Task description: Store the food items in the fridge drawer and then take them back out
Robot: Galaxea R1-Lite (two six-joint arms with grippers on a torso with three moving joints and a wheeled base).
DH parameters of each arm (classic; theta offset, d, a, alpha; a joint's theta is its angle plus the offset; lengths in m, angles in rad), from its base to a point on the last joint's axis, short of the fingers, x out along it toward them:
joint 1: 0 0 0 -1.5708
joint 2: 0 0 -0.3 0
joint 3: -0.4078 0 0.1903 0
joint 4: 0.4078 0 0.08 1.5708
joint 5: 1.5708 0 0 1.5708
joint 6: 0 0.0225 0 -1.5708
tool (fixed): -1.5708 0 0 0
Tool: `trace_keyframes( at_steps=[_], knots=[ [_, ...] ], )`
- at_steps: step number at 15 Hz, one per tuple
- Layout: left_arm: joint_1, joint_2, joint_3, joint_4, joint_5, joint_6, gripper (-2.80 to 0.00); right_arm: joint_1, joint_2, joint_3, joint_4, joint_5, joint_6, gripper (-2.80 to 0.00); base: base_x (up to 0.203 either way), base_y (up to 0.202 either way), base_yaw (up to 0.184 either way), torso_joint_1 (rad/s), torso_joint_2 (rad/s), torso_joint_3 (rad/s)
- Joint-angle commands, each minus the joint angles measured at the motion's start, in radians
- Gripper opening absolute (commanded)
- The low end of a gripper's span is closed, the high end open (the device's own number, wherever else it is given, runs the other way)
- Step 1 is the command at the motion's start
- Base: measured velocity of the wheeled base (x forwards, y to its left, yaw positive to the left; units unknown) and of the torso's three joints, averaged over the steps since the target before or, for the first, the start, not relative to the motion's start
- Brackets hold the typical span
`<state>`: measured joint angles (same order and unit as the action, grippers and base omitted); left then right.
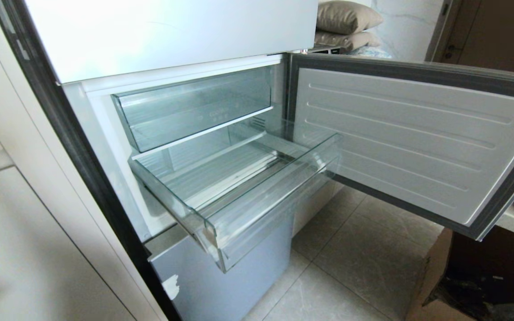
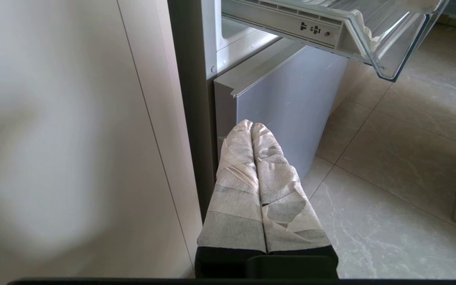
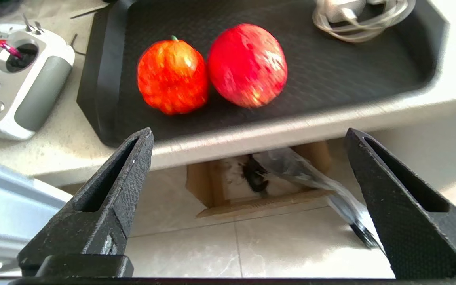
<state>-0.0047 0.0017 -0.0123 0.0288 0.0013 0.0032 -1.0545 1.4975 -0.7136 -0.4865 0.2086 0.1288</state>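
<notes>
The clear fridge drawer (image 1: 257,209) is pulled out of the open fridge and holds nothing; its front lip (image 2: 390,43) also shows in the left wrist view. Both food items lie side by side on a black tray (image 3: 350,79): the orange-red one (image 3: 171,76) and the deeper red one (image 3: 247,65). My right gripper (image 3: 248,135) hangs open in front of the counter edge, just short of the fruits, with nothing between its fingers. Low beside the fridge's lower panel is my left gripper (image 2: 251,126), its taped fingers pressed together and empty.
The fridge door (image 1: 417,138) stands wide open on the right. A second clear bin (image 1: 194,107) sits above the drawer. A remote controller (image 3: 10,75) and a coiled white cable (image 3: 362,16) lie near the fruits. A cardboard box (image 1: 475,276) stands on the tiled floor.
</notes>
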Motion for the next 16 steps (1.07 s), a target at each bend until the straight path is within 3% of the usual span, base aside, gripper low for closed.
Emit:
trace_keyframes(
  at_steps=[1,6,14,16],
  knots=[
    [0.000,0.000,0.000,0.000,0.000,0.000,-2.80,-0.001,0.096,-0.044,-0.004,0.009,-0.001,0.00,0.000,0.000,0.000,0.000,0.00,0.000],
    [0.000,0.000,0.000,0.000,0.000,0.000,-2.80,0.000,0.151,-0.110,-0.028,0.024,-0.028,0.00,0.000,0.000,0.000,0.000,0.00,0.000],
    [0.000,0.000,0.000,0.000,0.000,0.000,-2.80,0.002,0.395,-0.300,-0.037,0.030,-0.049,0.00,0.000,0.000,0.000,0.000,0.00,0.000],
    [0.000,0.000,0.000,0.000,0.000,0.000,-2.80,0.002,0.450,-0.327,-0.088,0.076,-0.047,0.00,0.000,0.000,0.000,0.000,0.00,0.000]
  ],
)
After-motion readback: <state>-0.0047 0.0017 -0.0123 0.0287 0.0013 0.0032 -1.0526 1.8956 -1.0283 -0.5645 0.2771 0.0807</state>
